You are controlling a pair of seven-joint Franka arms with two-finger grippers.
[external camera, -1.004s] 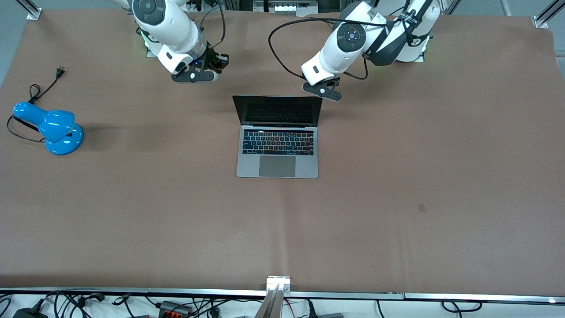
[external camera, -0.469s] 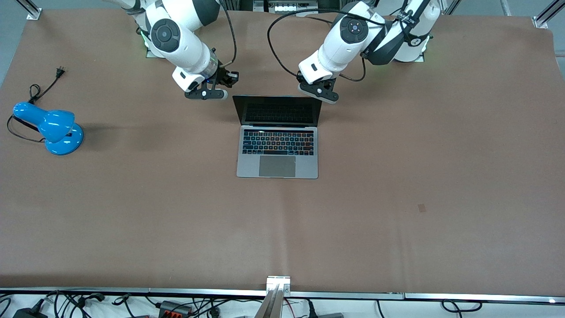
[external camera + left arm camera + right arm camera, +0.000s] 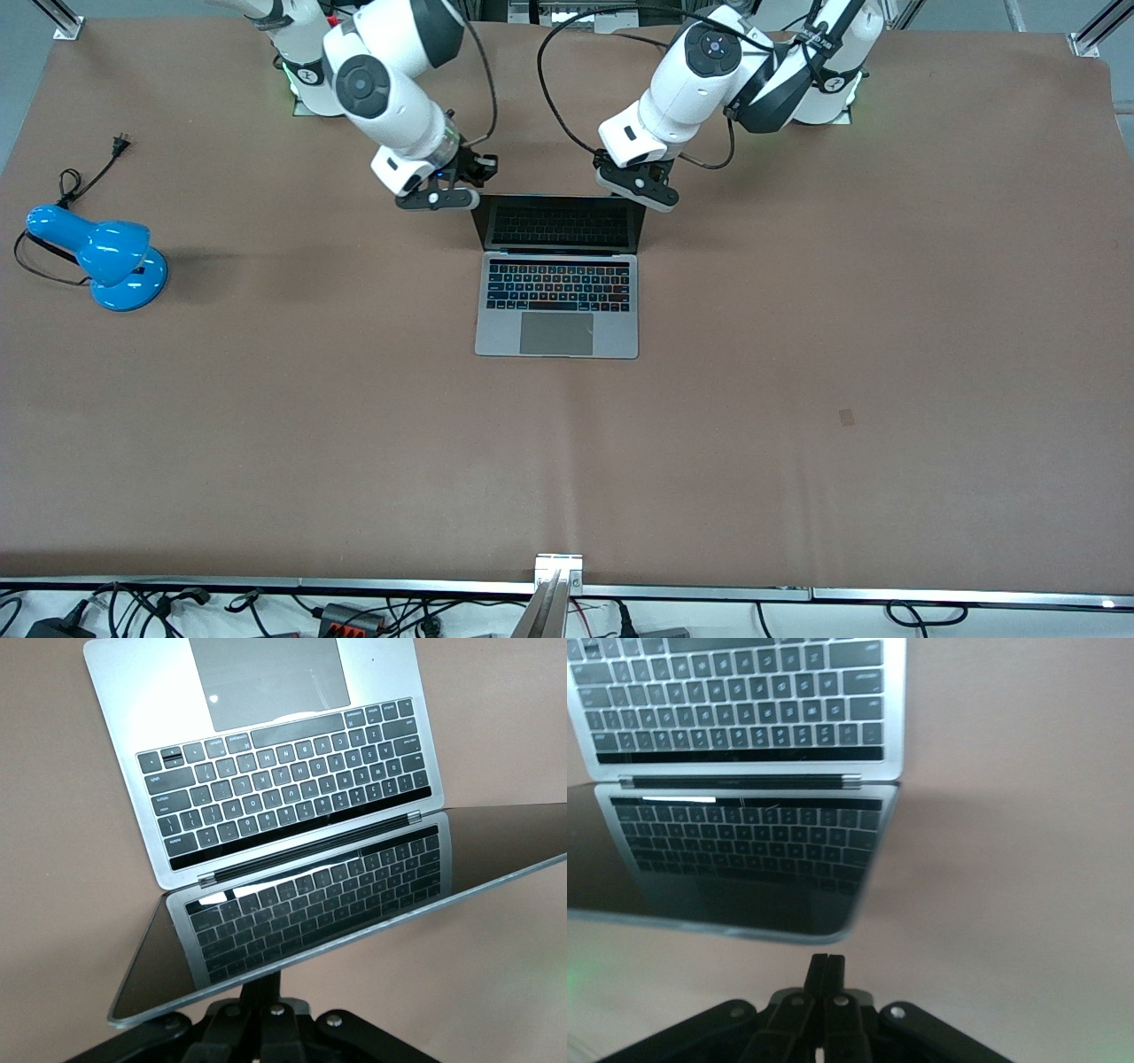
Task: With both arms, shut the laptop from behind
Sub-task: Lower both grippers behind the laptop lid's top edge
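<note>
Brown matting covers the table (image 3: 797, 354), and the laptop (image 3: 557, 292) sits open near its middle, keyboard toward the front camera and dark screen raised. From the front view, the right gripper (image 3: 440, 197) hangs at the screen's top corner toward the right arm's end, the left gripper (image 3: 640, 188) at the corner toward the left arm's end. Each wrist view adds what the high camera misses: the keys mirrored in the glass, and the lid's top edge just ahead of the clenched fingers, the left gripper's (image 3: 257, 992) reaching up to that edge, the right gripper's (image 3: 827, 979) a little short of it (actual contact cannot be made out). Only the screen side of the lid shows. A blue desk lamp (image 3: 99, 253) stands well apart from the laptop, toward the right arm's end.
</note>
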